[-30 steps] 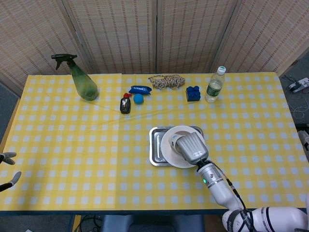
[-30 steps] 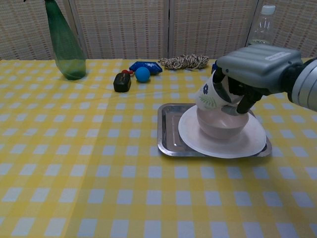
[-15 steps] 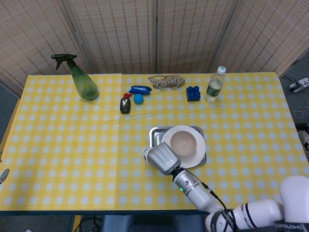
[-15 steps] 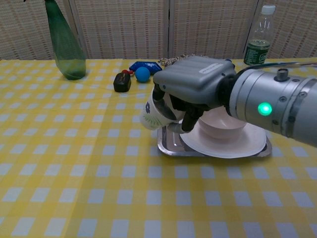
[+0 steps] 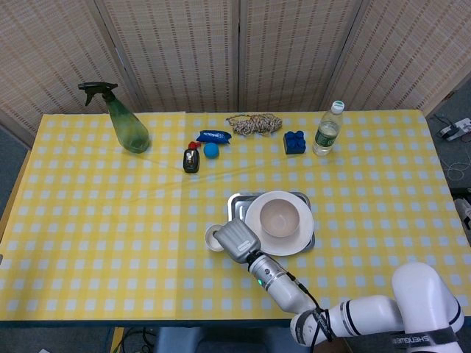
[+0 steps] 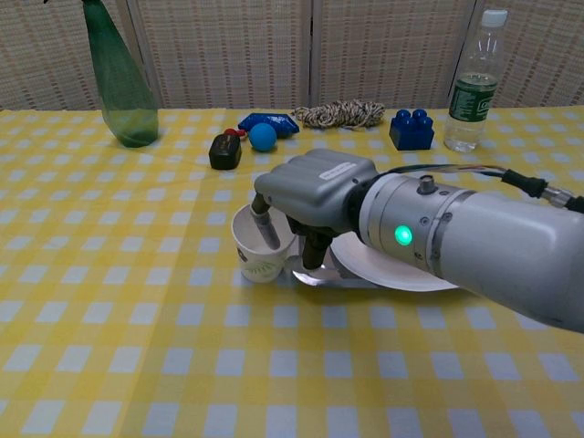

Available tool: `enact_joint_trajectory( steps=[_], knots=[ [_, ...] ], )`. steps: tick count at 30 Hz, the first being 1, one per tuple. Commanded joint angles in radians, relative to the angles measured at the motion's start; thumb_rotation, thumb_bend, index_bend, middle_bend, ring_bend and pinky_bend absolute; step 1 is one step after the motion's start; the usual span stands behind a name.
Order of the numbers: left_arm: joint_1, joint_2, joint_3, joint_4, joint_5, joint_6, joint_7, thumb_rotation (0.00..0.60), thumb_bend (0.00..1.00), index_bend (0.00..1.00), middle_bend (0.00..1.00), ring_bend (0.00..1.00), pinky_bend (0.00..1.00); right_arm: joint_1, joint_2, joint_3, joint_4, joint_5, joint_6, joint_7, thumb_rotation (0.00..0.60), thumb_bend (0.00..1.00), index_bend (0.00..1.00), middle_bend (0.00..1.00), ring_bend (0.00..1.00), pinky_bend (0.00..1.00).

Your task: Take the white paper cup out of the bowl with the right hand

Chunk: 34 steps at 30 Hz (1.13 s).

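Head view: right robot hand (image 5: 234, 240) sits near the front edge of the table (image 5: 88, 220), just left of the metal tray (image 5: 237, 208). It has let go of the white paper cup (image 5: 213, 238), whose rim shows just past the hand's left side. The cup is outside the bowl (image 5: 280, 216). The bowl sits on a white plate (image 5: 303, 234), and the plate lies on the tray. Along the back edge: green spray bottle (image 5: 126, 126) toward the back left corner, then a black bottle with a red cap (image 5: 191, 158), blue ball (image 5: 211, 150), blue wrapper (image 5: 215, 135), coil of rope (image 5: 254, 123), blue toy brick (image 5: 294, 141), water bottle (image 5: 327, 130). The left robot hand is not visible here.

Chest view: the right robot hand (image 6: 306, 196) is open at the paper cup (image 6: 262, 254); one finger (image 6: 267, 228) hooks inside the rim, the rest stand clear of the outer wall. The cup stands upright with its base on the table (image 6: 109, 310). It sits beside the left edge of the tray (image 6: 315, 276). The plate (image 6: 392, 274) shows under the forearm; the bowl is hidden behind the arm. A green light glows on the wrist (image 6: 401, 236). At the back: spray bottle (image 6: 117, 82), black bottle (image 6: 225, 151), ball (image 6: 263, 136), wrapper (image 6: 272, 121), rope (image 6: 339, 113), brick (image 6: 411, 129), water bottle (image 6: 472, 84). The left robot hand is not in this view either.
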Motion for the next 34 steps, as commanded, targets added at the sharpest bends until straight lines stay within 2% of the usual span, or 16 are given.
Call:
enact_joint_trajectory(
  steps=[1, 3, 6, 10, 11, 15, 19, 22, 26, 30, 34],
  knots=[
    [0.0, 0.0, 0.0, 0.0, 0.001, -0.001, 0.0, 0.6, 0.26, 0.41, 0.48, 0.32, 0.43, 0.001, 0.003, -0.009, 0.001, -0.019, 0.002, 0.022, 0.6, 0.24, 0.26, 1.0, 1.0, 1.0],
    [-0.001, -0.001, 0.0, 0.0, 0.002, -0.002, 0.003, 0.6, 0.26, 0.41, 0.48, 0.32, 0.43, -0.006, 0.019, -0.015, -0.02, -0.046, 0.019, 0.037, 0.6, 0.22, 0.18, 0.97, 1.0, 1.0],
    [-0.002, -0.003, 0.001, 0.001, 0.002, -0.006, 0.009, 0.6, 0.26, 0.41, 0.48, 0.32, 0.43, -0.02, 0.044, -0.024, -0.053, -0.084, 0.046, 0.052, 0.6, 0.21, 0.11, 0.91, 0.99, 1.0],
    [-0.004, -0.005, 0.003, 0.0, 0.007, -0.011, 0.016, 0.6, 0.26, 0.41, 0.48, 0.32, 0.43, -0.054, 0.106, -0.051, -0.133, -0.152, 0.111, 0.057, 0.6, 0.2, 0.1, 0.81, 0.92, 0.99],
    [-0.005, -0.006, 0.006, -0.001, 0.012, -0.011, 0.02, 0.6, 0.26, 0.41, 0.48, 0.32, 0.43, -0.078, 0.142, -0.069, -0.171, -0.183, 0.16, 0.046, 0.6, 0.2, 0.12, 0.77, 0.88, 0.98],
    [-0.008, -0.014, 0.017, -0.007, 0.033, -0.01, 0.049, 0.6, 0.26, 0.41, 0.48, 0.32, 0.43, -0.197, 0.276, -0.164, -0.312, -0.276, 0.332, 0.022, 0.6, 0.2, 0.33, 0.64, 0.72, 0.87],
    [-0.015, -0.026, 0.032, -0.016, 0.067, -0.012, 0.082, 0.6, 0.26, 0.41, 0.48, 0.32, 0.43, -0.316, 0.384, -0.249, -0.362, -0.376, 0.462, 0.075, 0.6, 0.2, 0.35, 0.54, 0.58, 0.75],
    [-0.02, -0.037, 0.047, -0.023, 0.095, -0.014, 0.109, 0.6, 0.26, 0.41, 0.48, 0.32, 0.43, -0.417, 0.451, -0.304, -0.352, -0.458, 0.555, 0.173, 0.6, 0.2, 0.36, 0.5, 0.49, 0.7],
    [-0.031, -0.064, 0.064, -0.022, 0.14, -0.014, 0.151, 0.6, 0.26, 0.41, 0.48, 0.32, 0.43, -0.544, 0.525, -0.371, -0.271, -0.558, 0.639, 0.374, 0.6, 0.2, 0.39, 0.48, 0.46, 0.68],
    [-0.034, -0.083, 0.074, -0.021, 0.155, -0.015, 0.186, 0.6, 0.26, 0.41, 0.48, 0.32, 0.43, -0.63, 0.566, -0.392, -0.169, -0.598, 0.673, 0.554, 0.6, 0.2, 0.39, 0.48, 0.45, 0.66],
    [-0.035, -0.098, 0.077, -0.019, 0.155, -0.015, 0.209, 0.6, 0.26, 0.41, 0.48, 0.32, 0.44, -0.694, 0.58, -0.383, -0.06, -0.59, 0.671, 0.717, 0.6, 0.2, 0.39, 0.48, 0.45, 0.66]
  ],
)
